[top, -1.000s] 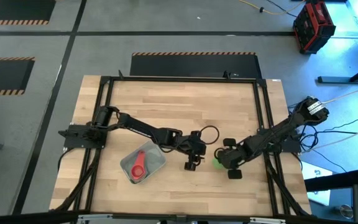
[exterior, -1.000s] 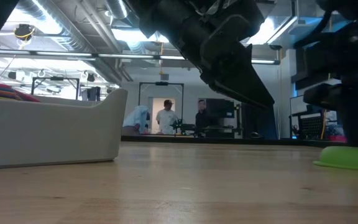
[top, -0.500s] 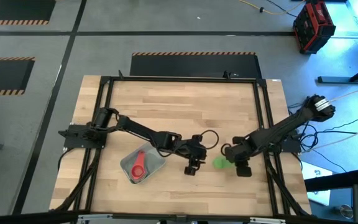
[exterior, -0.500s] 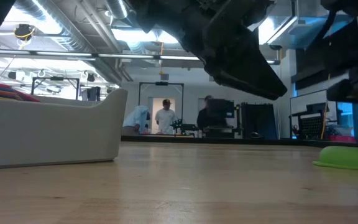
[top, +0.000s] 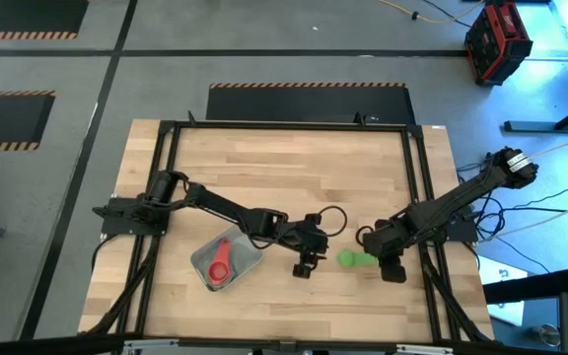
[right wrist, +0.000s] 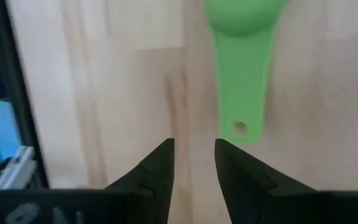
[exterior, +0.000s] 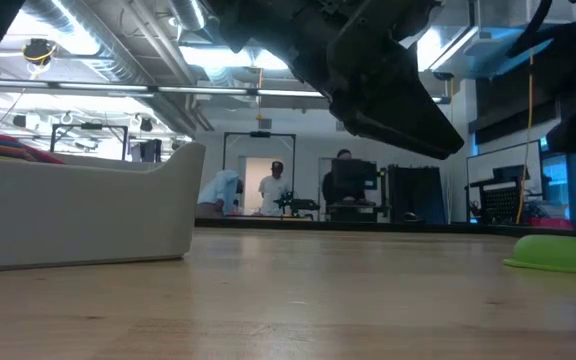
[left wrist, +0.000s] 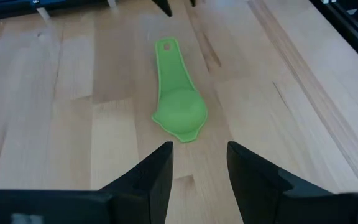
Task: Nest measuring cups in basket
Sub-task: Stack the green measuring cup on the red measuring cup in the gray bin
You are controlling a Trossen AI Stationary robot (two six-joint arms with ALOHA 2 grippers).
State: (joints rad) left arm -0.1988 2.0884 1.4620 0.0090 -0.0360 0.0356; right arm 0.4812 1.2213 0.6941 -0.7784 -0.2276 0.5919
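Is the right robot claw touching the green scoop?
Apart. The right wrist view shows bare wood between the right gripper and the green cup.

Two dark jointed arms — black cable loop (top: 331, 214) — wedge-shaped black jaws.

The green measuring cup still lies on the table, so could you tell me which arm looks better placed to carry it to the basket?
Probably the left. The green measuring cup lies upside down between both tools; the left tool, open and facing its bowl, sits between it and the basket. The right tool is beyond the handle.
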